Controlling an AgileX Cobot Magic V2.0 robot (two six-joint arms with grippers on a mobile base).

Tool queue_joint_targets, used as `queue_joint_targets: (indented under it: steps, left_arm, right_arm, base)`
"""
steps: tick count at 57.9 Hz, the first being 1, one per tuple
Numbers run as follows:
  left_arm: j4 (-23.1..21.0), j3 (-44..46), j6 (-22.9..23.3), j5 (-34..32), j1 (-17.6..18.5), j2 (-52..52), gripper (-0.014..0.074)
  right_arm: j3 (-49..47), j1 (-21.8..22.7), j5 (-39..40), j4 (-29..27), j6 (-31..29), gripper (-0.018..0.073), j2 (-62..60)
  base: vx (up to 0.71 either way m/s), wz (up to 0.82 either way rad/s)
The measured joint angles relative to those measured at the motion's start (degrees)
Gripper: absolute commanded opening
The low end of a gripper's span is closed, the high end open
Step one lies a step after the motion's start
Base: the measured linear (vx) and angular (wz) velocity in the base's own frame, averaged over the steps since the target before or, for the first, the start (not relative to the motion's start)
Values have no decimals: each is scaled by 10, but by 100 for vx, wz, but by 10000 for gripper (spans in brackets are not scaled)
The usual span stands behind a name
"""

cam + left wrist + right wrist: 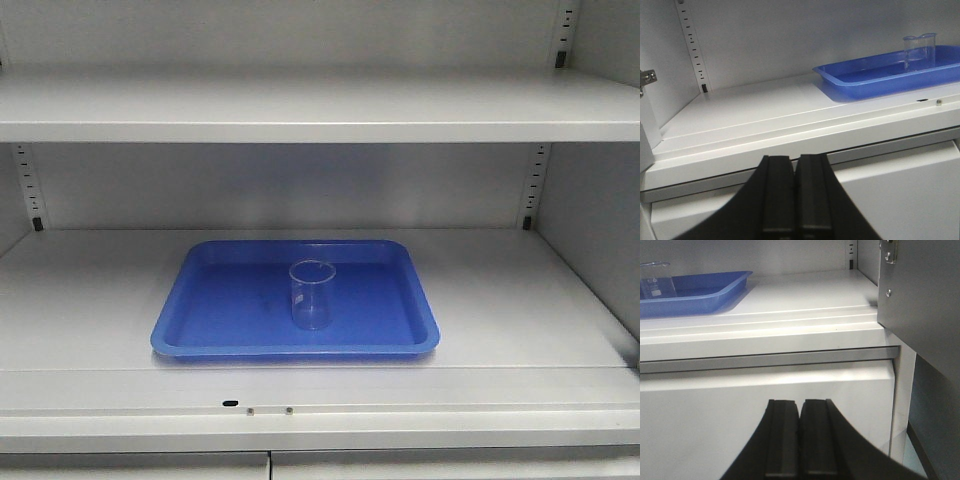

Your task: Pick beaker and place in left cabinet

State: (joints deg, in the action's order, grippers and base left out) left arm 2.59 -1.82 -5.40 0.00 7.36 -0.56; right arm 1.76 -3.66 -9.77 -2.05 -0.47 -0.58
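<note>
Although the beaker (312, 294) stands upright in the blue tray (210, 310), both grippers' jaws are clenched empty below the shelf (520, 300); a careless pass could topple it.

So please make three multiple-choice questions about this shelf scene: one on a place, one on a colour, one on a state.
1. Where does the beaker stand?
A. in the tray
B. on the top shelf
C. on the bare shelf beside the tray

2. What colour is the tray?
A. red
B. blue
C. green

3. How is the left pincer?
A. shut on the beaker
B. wide open
C. shut, holding nothing

Answers:
1 A, the front view shows it upright inside the tray's rim.
2 B, it is blue in all three views.
3 C, its fingers press together below the shelf, far from the beaker.
</note>
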Motion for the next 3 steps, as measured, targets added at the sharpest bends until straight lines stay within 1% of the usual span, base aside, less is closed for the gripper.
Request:
queue_joint_targets:
  steps: [3]
  left_arm:
    - [0,0,0,0,0,0,1]
  right_arm:
    - [0,0,0,0,0,-9,0]
  base:
    - [0,0]
